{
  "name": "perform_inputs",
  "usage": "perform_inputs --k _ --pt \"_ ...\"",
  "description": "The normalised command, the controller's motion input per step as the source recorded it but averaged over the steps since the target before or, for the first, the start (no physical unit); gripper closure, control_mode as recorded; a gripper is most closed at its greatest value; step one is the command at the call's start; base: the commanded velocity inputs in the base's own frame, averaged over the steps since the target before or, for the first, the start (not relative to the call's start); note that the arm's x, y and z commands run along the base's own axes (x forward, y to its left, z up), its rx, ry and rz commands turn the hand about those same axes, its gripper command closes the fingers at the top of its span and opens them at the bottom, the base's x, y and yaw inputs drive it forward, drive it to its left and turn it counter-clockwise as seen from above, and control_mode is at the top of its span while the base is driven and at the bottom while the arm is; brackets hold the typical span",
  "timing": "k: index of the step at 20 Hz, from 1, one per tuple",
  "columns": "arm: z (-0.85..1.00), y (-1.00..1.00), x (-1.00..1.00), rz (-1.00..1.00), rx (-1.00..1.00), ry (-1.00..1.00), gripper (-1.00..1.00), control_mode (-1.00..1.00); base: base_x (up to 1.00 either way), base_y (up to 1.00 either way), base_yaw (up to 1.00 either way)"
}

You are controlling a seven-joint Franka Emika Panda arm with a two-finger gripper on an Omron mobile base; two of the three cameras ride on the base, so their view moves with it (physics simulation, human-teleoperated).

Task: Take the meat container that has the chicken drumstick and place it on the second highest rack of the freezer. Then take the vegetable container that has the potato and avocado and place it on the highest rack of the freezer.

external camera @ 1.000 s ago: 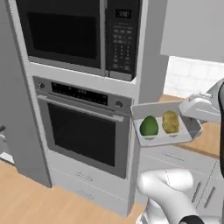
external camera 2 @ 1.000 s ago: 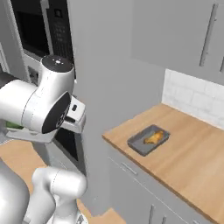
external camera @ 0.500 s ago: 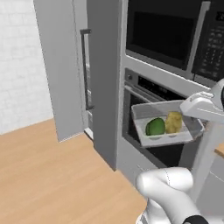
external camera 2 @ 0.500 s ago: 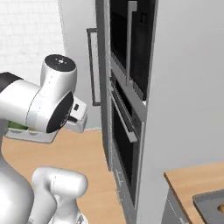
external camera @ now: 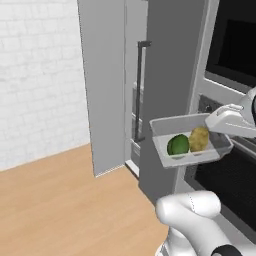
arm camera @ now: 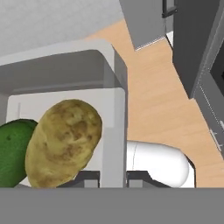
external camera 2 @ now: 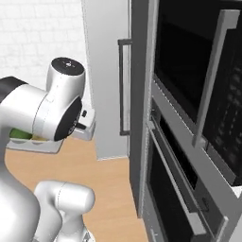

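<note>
The jaws (arm camera: 113, 175) are clamped on the near wall of the tray (external camera: 172, 125), which rides level in the air at about 3 o'clock of the freezer (external camera: 107, 85), still well short of its open door edge, with the potato (external camera: 199, 138) and avocado (external camera: 178, 145) loose and touching inside. The tray is pinched by one edge only, so a quick swing or tilt could roll both out onto the floor (external camera: 60, 200). The door edge and its handle (external camera: 139, 90) sit well beyond the tray, but a tight turn toward the top rack could clip them.
</note>
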Motion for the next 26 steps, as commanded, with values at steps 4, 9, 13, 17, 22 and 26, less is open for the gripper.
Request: perform_inputs --k 4,9,13,17,22,26 --pt "0.00 0.00 0.00 0.00 0.00 0.00 1.00 1.00 1.00 0.97 -0.13" --pt "0.00 0.00 0.00 0.00 0.00 0.00 1.00 1.00 1.00 0.90 -0.25" --pt "0.00 0.00 0.00 0.00 0.00 0.00 1.00 1.00 1.00 0.72 -0.37" --pt "0.00 0.00 0.00 0.00 0.00 0.00 1.00 1.00 0.97 0.64 -0.39" --pt "0.00 0.00 0.00 0.00 0.00 0.00 1.00 1.00 0.75 0.65 -0.34" --pt "0.00 0.00 0.00 0.00 0.00 0.00 1.00 1.00 0.12 0.47 -0.32"
